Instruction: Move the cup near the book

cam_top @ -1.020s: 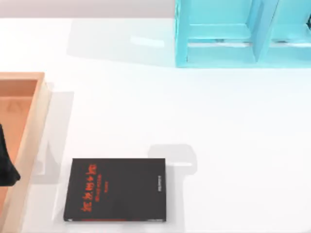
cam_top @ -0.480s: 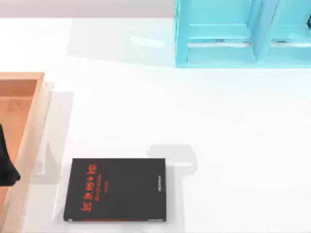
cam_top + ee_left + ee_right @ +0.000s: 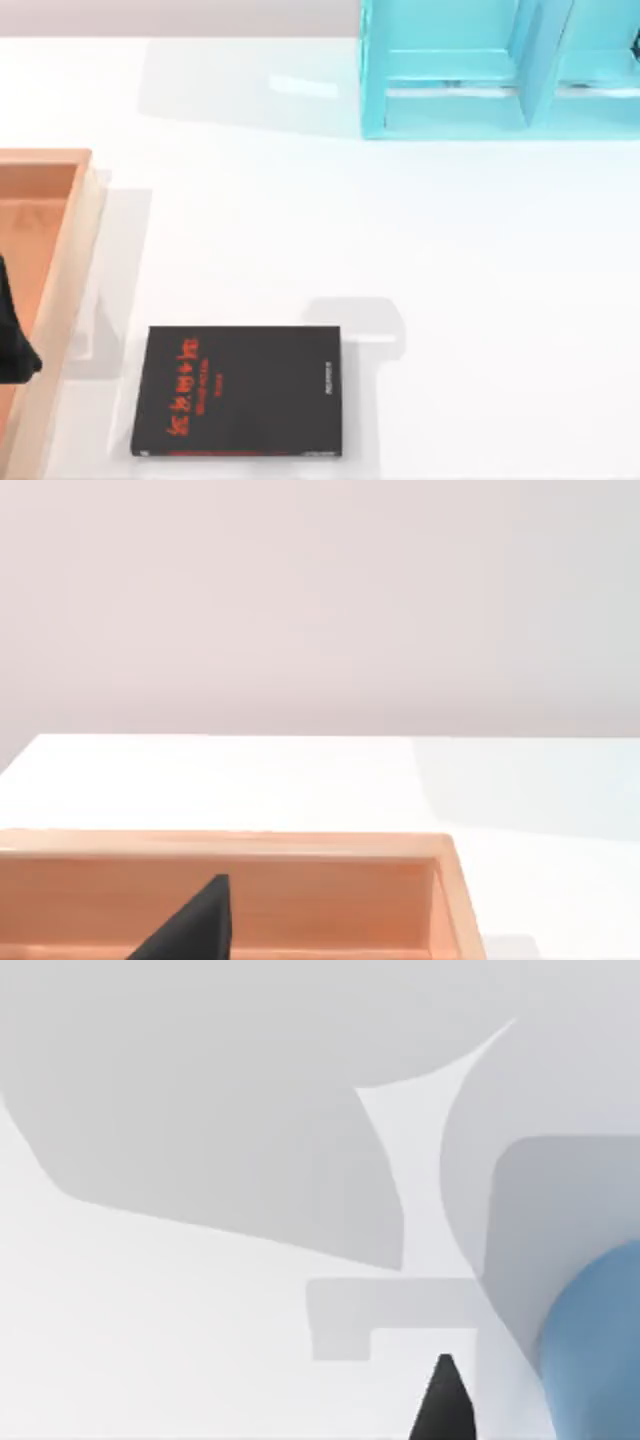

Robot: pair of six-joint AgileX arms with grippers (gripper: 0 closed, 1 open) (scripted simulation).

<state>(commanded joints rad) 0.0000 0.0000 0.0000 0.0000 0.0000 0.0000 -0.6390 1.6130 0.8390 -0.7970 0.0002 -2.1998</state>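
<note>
My right fingers' state I can't tell; I'd center on the small rounded blue cup (image 3: 595, 1355) before carrying it beside the flat black red-lettered book (image 3: 240, 391).

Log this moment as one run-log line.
cup: by right gripper, not held | book: flat, table's front left | left arm: over tray

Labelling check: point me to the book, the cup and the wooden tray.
book (image 3: 240, 390): top view, middle of its black cover.
cup (image 3: 595, 1355): right wrist view, its rounded blue side.
wooden tray (image 3: 65, 270): top view, its right-hand rim.
</note>
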